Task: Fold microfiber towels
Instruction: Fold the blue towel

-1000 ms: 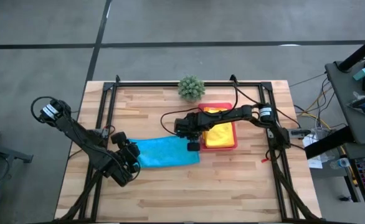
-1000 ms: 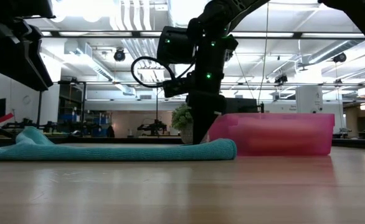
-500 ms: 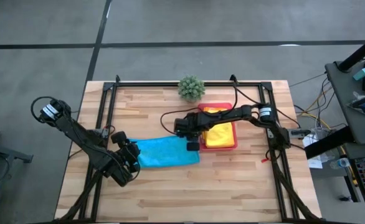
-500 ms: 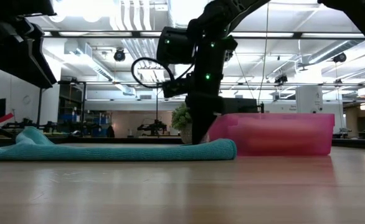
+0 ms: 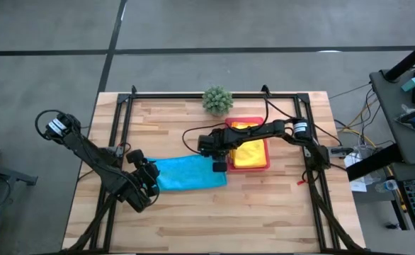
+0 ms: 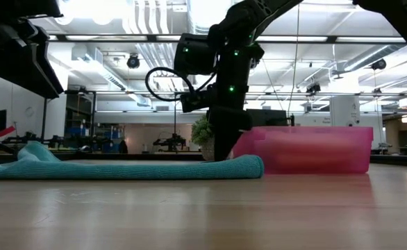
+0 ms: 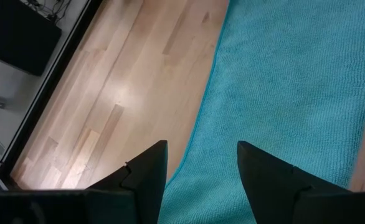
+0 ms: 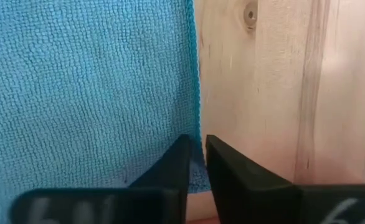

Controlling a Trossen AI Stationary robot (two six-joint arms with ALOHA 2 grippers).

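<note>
Wooden table point(image 5: 193, 219) under a bright workshop ceiling. One blue towel point(image 5: 190, 173) lies flat; yellow towels fill the tray point(image 5: 267, 167). My left gripper point(image 7: 201, 163) gapes; my right gripper point(image 8: 197, 155) nearly pinches the blue edge.

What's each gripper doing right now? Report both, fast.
Left gripper: open, fingers well above the turquoise towel's left edge, not gripping.
Right gripper: nearly closed at the towel's right edge; whether it pinches the cloth cannot be told.

place: lab/workshop | cues: exposed ceiling ducts point(image 6: 148, 21), strip lights, equipment benches point(image 6: 85, 142)
</note>
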